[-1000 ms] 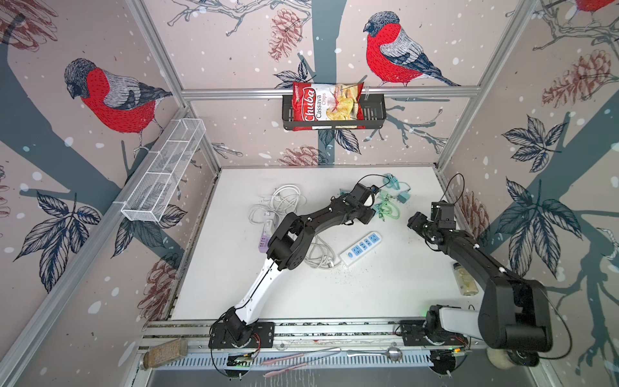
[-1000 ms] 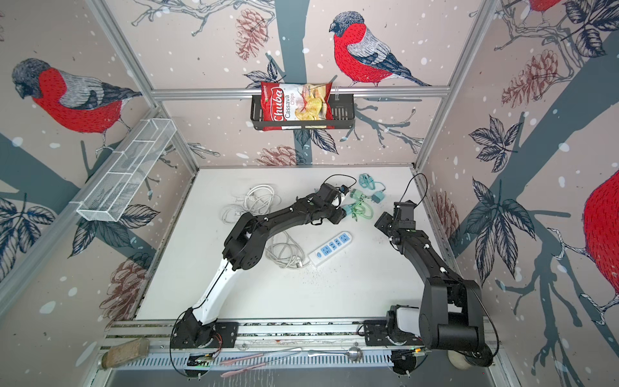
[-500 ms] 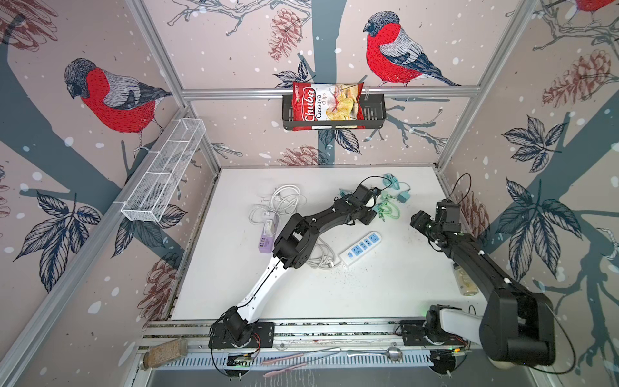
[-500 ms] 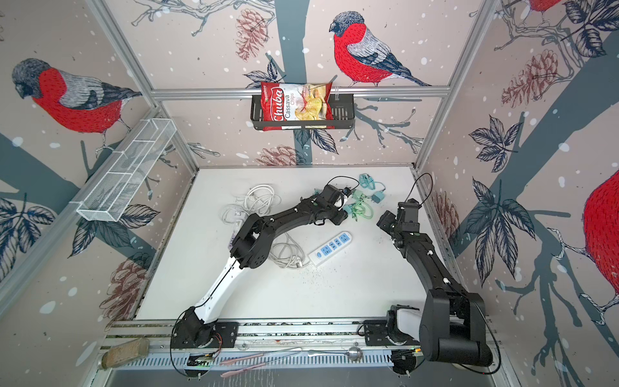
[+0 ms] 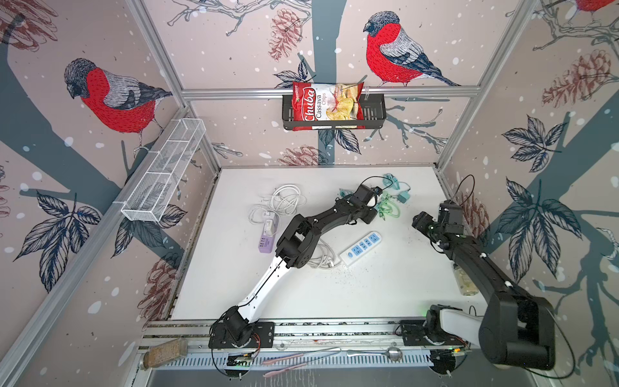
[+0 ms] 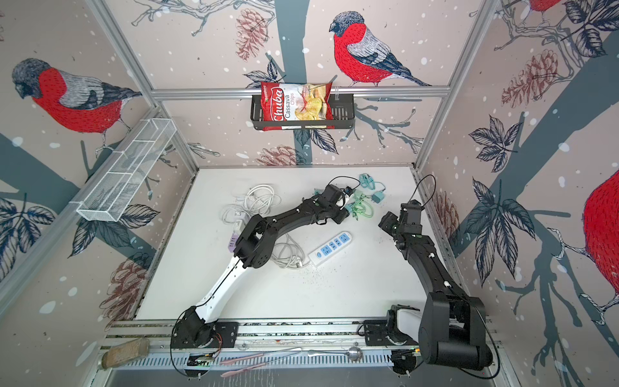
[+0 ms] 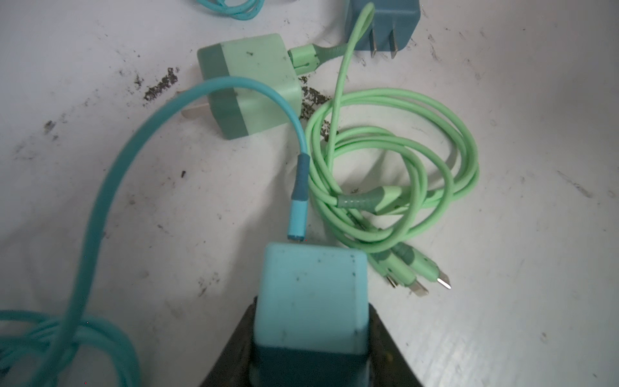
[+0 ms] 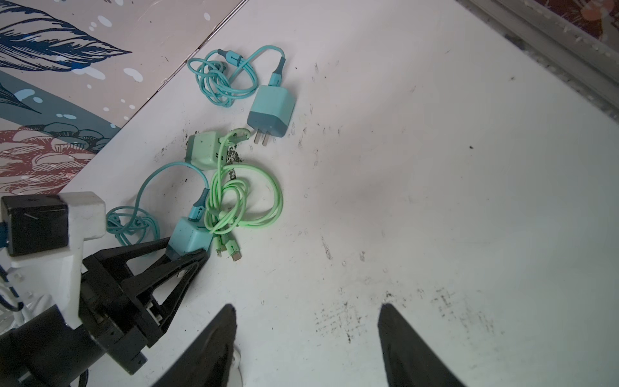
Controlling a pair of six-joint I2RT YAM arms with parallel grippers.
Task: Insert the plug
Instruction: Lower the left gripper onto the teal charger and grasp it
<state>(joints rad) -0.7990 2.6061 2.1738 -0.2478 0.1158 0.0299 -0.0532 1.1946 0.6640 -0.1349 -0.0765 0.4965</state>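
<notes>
**Left fingers** (image 7: 234, 351): closed on the teal plug (image 7: 311, 301), one finger against each side of its dark base. The prongs are hidden. The plug's pale end faces away from the wrist. A teal cable (image 7: 110, 194) enters that end and arcs back over the counter (image 7: 502, 234). Whether the plug rests on the counter or sits just clear of it cannot be told.

**Plug location:** far part of the counter, right of centre in both top views. It is beyond the strip (image 5: 360, 248) and not touching it. The strip lies flat with its sockets up.

**Adjacent items:** a coiled green cable (image 7: 388, 197) lies just beside the plug. A green charger (image 7: 254, 83) lies on its side beyond the coil. A second teal charger (image 8: 271, 110) lies farther off, prongs bare.

**Right fingers** (image 8: 207, 355): spread wide with nothing between them. They are over bare counter, apart from both plug and strip.
</notes>
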